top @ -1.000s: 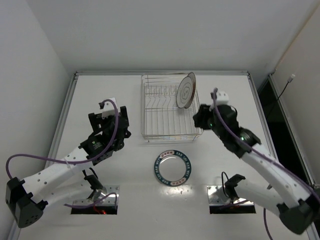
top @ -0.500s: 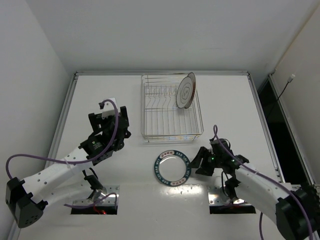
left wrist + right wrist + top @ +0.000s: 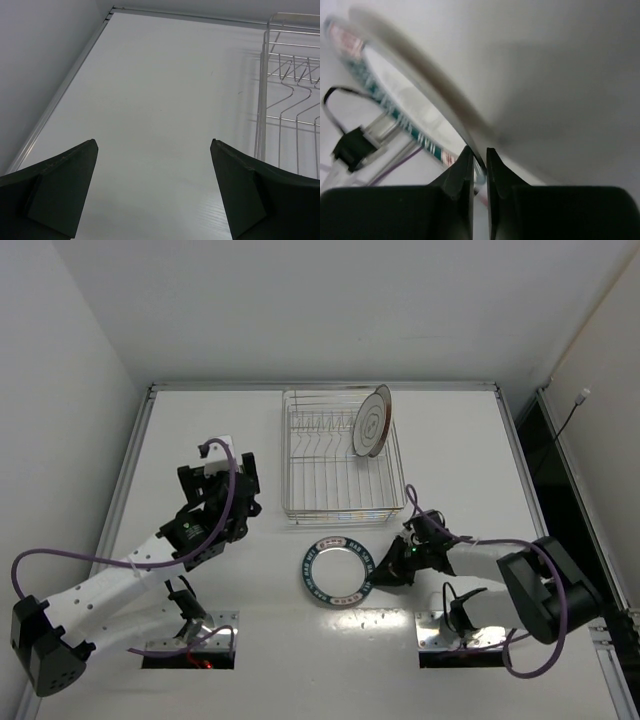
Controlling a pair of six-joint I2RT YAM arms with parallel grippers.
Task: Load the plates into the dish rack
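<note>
Your right gripper (image 3: pixel 388 571), jaws pinching the rim of the teal-rimmed plate (image 3: pixel 341 574) on the bench (image 3: pixel 200 420); your left gripper (image 3: pixel 153 146), jaws wide apart

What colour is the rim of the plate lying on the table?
The plate's rim is dark teal with orange marks; top external view shows it best.

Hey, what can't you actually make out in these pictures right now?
- Teal-rimmed plate markings: motion-blurred, right wrist view.
- Dish rack: cut off by the right edge, left wrist view.
- Right pincer tips: hidden under its own body, top view.
- Racked plate pattern: too small, top view.
</note>
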